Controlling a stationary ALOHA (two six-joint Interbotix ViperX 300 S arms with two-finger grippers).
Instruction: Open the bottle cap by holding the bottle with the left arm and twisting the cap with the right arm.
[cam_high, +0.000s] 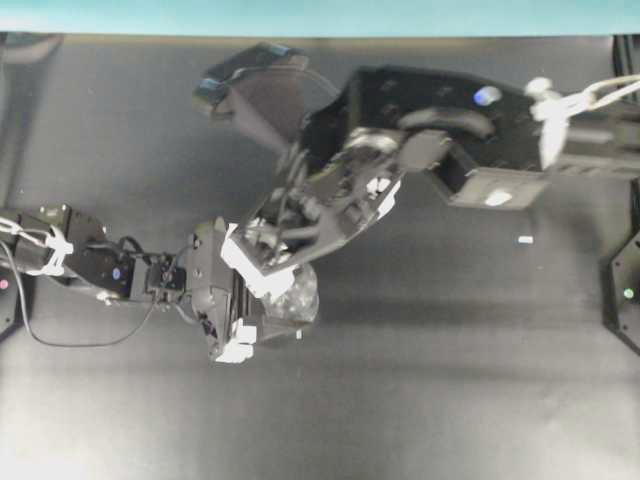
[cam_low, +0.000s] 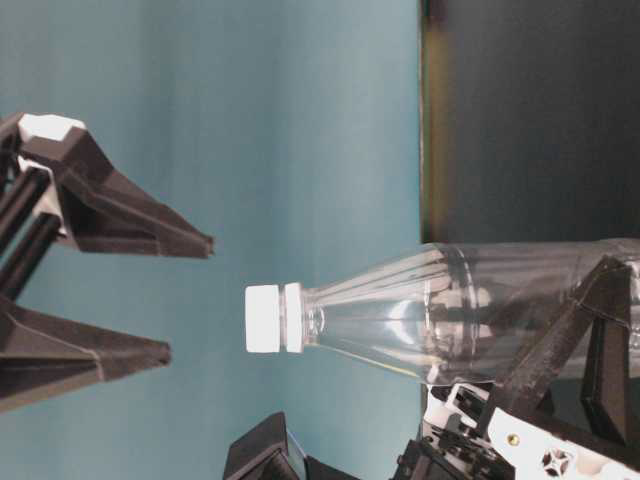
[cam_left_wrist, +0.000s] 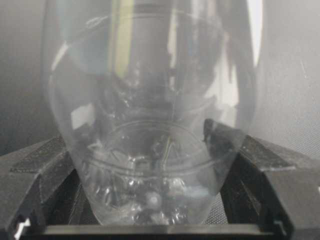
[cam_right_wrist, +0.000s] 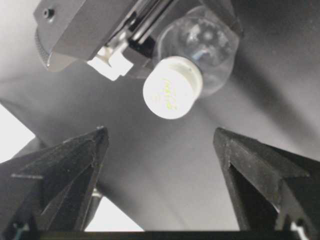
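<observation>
The clear bottle stands upright with my left gripper shut on its lower body, one black finger pressed to each side. In the table-level view, which is turned on its side, the white bottle cap is on the neck. My right gripper hangs just beyond the cap, open wide and touching nothing. From the right wrist view the cap shows ahead of the open right gripper, apart from both tips. In the overhead view the right arm reaches over the bottle and hides the cap.
A tiny white scrap lies on the dark table to the right. A black base with a green light sits at the right edge. A teal wall runs along the back.
</observation>
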